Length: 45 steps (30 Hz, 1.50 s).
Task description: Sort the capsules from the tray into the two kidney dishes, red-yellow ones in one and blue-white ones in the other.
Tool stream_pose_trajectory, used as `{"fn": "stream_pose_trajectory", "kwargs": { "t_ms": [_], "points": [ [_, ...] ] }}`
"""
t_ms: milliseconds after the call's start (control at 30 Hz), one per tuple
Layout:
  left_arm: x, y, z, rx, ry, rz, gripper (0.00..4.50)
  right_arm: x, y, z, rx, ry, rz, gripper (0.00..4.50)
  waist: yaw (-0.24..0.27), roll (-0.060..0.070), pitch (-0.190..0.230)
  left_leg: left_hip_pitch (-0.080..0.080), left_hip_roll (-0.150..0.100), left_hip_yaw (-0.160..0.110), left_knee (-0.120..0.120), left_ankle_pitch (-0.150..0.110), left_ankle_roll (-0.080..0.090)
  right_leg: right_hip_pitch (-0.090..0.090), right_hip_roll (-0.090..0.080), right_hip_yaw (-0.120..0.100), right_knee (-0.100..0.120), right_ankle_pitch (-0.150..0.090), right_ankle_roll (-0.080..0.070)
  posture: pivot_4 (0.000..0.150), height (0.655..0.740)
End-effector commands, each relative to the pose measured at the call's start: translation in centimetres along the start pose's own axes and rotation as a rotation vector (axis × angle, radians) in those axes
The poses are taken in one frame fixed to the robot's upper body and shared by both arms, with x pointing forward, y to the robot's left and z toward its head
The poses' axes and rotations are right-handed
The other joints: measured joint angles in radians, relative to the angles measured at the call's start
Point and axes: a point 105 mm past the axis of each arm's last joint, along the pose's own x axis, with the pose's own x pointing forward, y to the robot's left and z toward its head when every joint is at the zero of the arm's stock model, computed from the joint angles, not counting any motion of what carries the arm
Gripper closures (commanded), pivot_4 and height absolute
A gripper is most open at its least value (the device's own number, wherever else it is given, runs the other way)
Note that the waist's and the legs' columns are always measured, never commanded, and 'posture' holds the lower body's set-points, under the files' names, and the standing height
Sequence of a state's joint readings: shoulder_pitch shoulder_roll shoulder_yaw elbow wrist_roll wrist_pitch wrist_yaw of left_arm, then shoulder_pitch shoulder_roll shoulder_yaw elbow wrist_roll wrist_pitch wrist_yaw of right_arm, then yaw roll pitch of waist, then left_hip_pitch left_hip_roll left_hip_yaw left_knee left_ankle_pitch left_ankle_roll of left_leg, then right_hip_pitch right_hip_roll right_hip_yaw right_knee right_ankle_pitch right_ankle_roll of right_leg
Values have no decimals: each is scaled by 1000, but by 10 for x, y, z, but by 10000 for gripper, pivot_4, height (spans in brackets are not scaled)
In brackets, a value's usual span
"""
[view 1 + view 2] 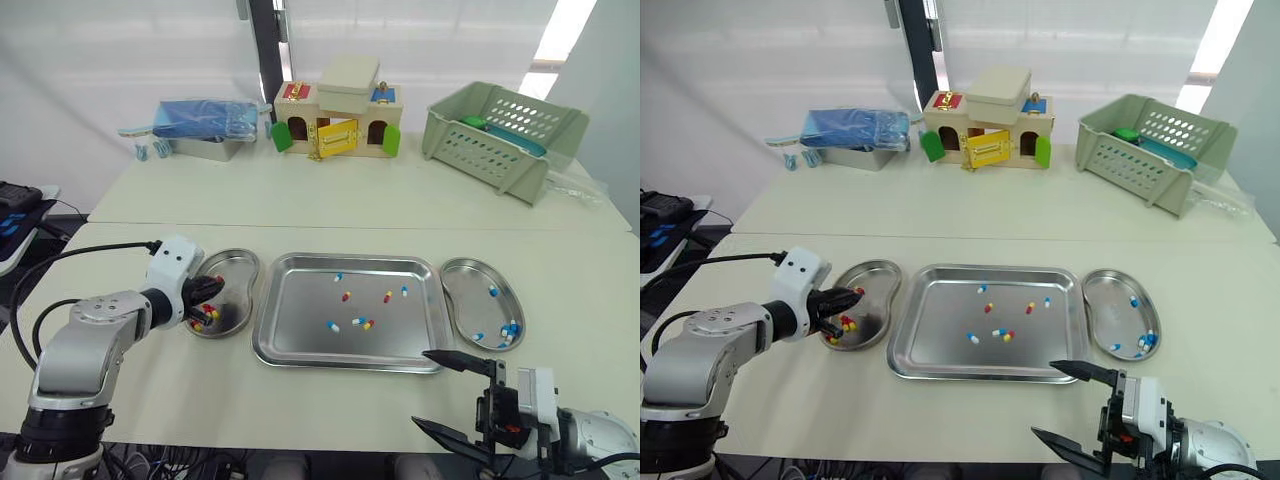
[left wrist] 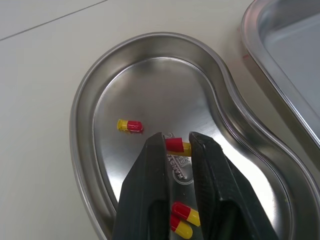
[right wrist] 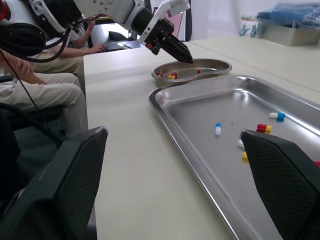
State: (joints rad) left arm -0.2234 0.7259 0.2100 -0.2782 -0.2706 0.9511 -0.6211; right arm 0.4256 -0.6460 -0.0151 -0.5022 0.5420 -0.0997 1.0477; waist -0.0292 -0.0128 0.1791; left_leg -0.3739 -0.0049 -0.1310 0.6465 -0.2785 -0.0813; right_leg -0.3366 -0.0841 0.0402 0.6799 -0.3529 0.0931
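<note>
Reaching in from the left w/ the elbow bent, the left hand [image 1: 215,290] points down into the left dish [image 1: 245,262]. Its two black fingers are almost together & pinch a red-yellow capsule [image 2: 176,146] at the tips, just over the dish floor. The right hand [image 1: 450,395] sits low at the near edge of the counter [image 1: 330,400], by the near right corner of the tray [image 1: 270,340]. Its fingers are spread wide & hold nothing. The upper tip is just at the tray rim.

Counts:
- Tray: 7 loose capsules, all near the middle. 4 are blue-white capsules [image 1: 332,326] & 3 are red-yellow.
- Left dish: 4 red-yellow, incl. the pinched one. The fingers cover part of the dish, so there may be more.
- Right dish [image 1: 470,300]: abt 7 blue-white. Some are bunched at the near end, so it's hard to be sure.

The left wrist view gives the close look: the capsule sits right between the fingertips, one lies apart on the dish floor, and two lie together lower down btw the fingers. The eye views take in the tray, both dishes & both arms at once. The right wrist view looks along the counter over the tray to the left hand at its dish, and adds a person [image 3: 45,95] sitting beside the counter.
</note>
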Motion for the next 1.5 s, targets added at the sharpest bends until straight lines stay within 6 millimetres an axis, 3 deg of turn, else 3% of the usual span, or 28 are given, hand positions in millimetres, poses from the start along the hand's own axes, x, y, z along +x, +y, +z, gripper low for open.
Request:
{"fn": "stream_pose_trajectory", "kwargs": {
  "t_ms": [33, 433, 500, 600, 800, 1033, 1300, 1500],
  "points": [
    [-8, 4, 14, 20, -63, 26, 41194, -1, -1, 7, -10, -33, 8, 0, -1, 0, 0, 0, 0, 0, 0, 0, 0, 0, 0, 0, 0, 0, 0, 1500, 7400],
    [-10, 0, 12, 10, -92, -35, 3453, -8, -4, 6, -2, -22, -16, 0, -2, 0, 0, 0, 0, 0, 0, 0, 0, 0, 0, 0, 0, 0, 0, 1500, 7400],
    [-14, -3, 16, 20, -128, -83, 376, -11, -8, 6, -7, -21, -35, 0, -2, 0, 0, 0, 0, 0, 0, 0, 0, 0, 0, 0, 0, 0, 0, 1500, 7400],
    [-24, 6, 13, 42, -139, -114, 376, -15, -15, 8, -11, -26, -74, 0, -4, 0, 0, 0, 0, 0, -1, 0, 0, 0, 0, 0, 0, 0, 0, 1500, 7400],
    [-64, 63, 1, 92, -111, -46, 376, -38, -44, 24, -3, 16, -202, 0, -5, 0, 0, 1, 0, 1, -1, 0, 0, 0, 0, 1, 0, 0, 0, 1500, 7400],
    [-111, 124, -19, 189, 4, 100, 376, -105, -86, 17, 126, 384, -337, 0, -3, -1, 1, 1, 0, 2, -2, 0, 0, -1, 0, 1, -1, 0, 0, 1500, 7400],
    [-132, 150, -37, 206, 57, 146, 376, -164, -127, 17, 182, 503, -509, 0, -7, -2, 2, 0, 1, 5, -2, 0, 0, -2, 0, 2, 0, 0, 0, 1500, 7400],
    [-131, 148, -40, 204, 48, 135, 376, -172, -136, 14, 200, 523, -517, 0, -12, -2, 2, 0, 1, 6, -2, 0, 0, -3, 0, 2, 0, 0, 0, 1500, 7400]
  ]
}}
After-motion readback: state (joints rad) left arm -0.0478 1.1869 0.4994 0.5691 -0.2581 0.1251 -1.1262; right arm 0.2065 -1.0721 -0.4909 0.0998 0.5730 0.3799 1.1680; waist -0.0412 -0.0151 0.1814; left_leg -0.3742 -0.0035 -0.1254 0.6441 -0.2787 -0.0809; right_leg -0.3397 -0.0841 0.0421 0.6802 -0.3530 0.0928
